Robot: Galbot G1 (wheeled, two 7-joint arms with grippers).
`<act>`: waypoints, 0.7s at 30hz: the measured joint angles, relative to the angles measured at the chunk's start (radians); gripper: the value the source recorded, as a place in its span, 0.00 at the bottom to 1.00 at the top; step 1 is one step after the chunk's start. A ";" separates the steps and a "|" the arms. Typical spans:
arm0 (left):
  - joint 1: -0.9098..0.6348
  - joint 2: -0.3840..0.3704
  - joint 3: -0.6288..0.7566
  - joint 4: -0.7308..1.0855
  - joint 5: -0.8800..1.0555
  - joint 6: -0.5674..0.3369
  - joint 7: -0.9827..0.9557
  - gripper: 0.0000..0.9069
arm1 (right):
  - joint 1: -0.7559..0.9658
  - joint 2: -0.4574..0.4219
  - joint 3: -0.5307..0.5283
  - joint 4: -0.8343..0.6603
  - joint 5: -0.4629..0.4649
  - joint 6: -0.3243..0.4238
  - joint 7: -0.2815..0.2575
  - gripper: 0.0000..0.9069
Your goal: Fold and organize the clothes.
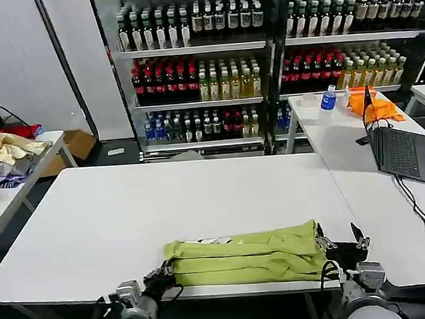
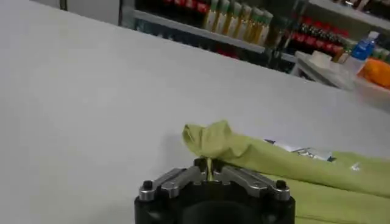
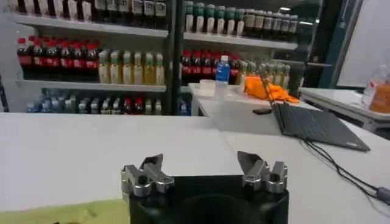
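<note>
Shop-like room; drink shelves (image 1: 264, 61) fill the back wall. White counter (image 1: 165, 214) in front, a second one to the right carrying a laptop (image 1: 405, 153), a blue-capped bottle (image 1: 328, 98) and an orange cloth (image 1: 373, 108). Cable (image 1: 420, 214) trails off the laptop, well right of the right tool. Pile of mixed clothing (image 1: 4, 156) on a side surface far left.

Lime T-shirt (image 1: 248, 255) lies folded into a long band at the counter's near edge, between the two tools. Long axis runs left-right, one end toward each tool. White label patch shows on its far side.

Left tool (image 1: 164, 274): jaws closed, pinching the shirt's bunched left end.

Right tool (image 1: 342, 244): jaws spread wide, holding nothing, just beside the shirt's right end. Bare counter lies beyond both.
</note>
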State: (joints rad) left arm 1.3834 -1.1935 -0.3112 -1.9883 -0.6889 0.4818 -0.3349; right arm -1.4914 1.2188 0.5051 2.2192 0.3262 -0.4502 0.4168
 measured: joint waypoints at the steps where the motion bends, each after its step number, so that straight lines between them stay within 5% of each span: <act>1: -0.001 0.008 -0.013 -0.002 -0.008 0.002 -0.001 0.02 | 0.001 0.000 -0.001 0.001 0.000 0.000 0.001 0.91; 21: -0.053 0.249 -0.326 0.010 -0.214 0.034 0.012 0.02 | -0.019 -0.008 0.009 0.033 0.006 -0.001 0.001 0.80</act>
State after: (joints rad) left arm 1.3302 -0.9441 -0.6370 -1.9780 -0.9032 0.5153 -0.3224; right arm -1.5106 1.2111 0.5144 2.2520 0.3320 -0.4508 0.4182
